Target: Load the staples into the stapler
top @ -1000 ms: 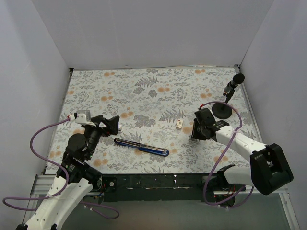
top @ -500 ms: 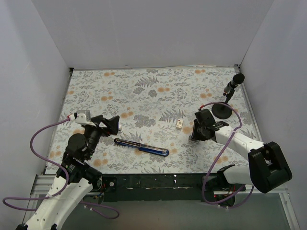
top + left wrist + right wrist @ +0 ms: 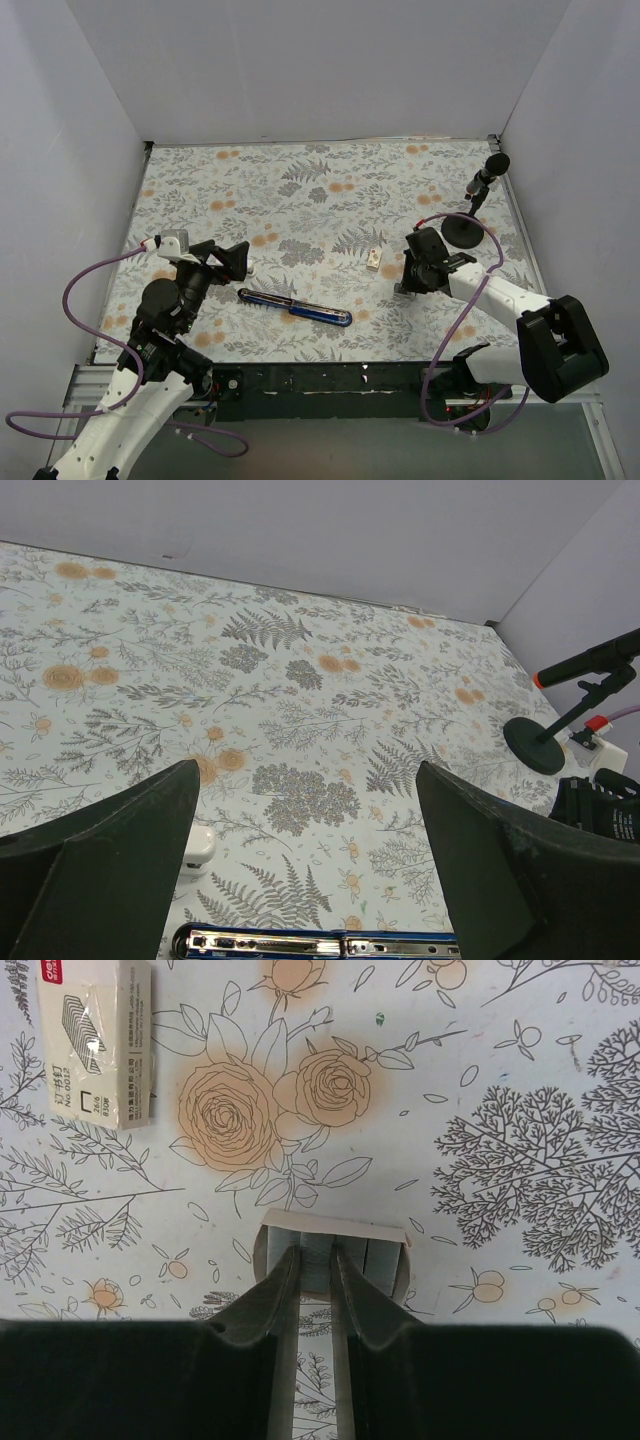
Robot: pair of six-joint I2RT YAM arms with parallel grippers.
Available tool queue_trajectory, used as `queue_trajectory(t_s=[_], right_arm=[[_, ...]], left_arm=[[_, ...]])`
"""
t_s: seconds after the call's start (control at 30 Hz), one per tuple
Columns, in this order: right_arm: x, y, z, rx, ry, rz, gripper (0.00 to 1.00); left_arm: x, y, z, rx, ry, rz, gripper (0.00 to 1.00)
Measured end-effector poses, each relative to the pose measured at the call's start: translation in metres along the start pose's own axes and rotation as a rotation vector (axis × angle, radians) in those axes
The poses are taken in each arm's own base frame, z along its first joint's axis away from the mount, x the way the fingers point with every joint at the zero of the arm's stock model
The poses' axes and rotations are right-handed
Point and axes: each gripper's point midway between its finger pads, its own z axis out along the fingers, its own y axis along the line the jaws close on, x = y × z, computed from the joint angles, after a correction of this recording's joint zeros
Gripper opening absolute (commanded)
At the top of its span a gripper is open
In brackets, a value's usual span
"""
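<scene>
The stapler [image 3: 295,307], blue with a silvery rail, lies opened flat at the near middle of the table; its rail [image 3: 320,945] shows at the bottom of the left wrist view. My left gripper [image 3: 235,262] hovers just left of it, open [image 3: 307,775] and empty. In the right wrist view a small paper tray [image 3: 335,1225] holds several grey strips of staples [image 3: 318,1250]. My right gripper [image 3: 316,1260] reaches down into it, fingers pressed on both sides of the middle strip. From above, that gripper [image 3: 403,283] hides part of the tray.
A staple box [image 3: 95,1035] lies on the floral cloth left of the tray, also visible from above [image 3: 375,258]. A black microphone stand [image 3: 465,228] stands at the back right. A small white object [image 3: 197,848] sits by the left finger. White walls enclose the table.
The right gripper's jaws have narrowed onto the middle staple strip, and that arm has shifted slightly. The left arm and stapler have not moved.
</scene>
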Motion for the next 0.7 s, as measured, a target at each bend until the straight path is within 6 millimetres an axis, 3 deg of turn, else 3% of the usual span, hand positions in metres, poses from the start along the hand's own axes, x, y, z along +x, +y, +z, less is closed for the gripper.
queue_trajectory(t_s=[0.37,0.7], right_arm=[[0.000,-0.008,-0.007,0.032,0.011,-0.027,0.12],[-0.012,-0.003,-0.018,0.014,-0.022,-0.070,0.11]], left_arm=[[0.000,0.000,0.000,0.002,0.001,0.000,0.91],[0.000,0.000,0.000,-0.001,0.000,0.000,0.91]])
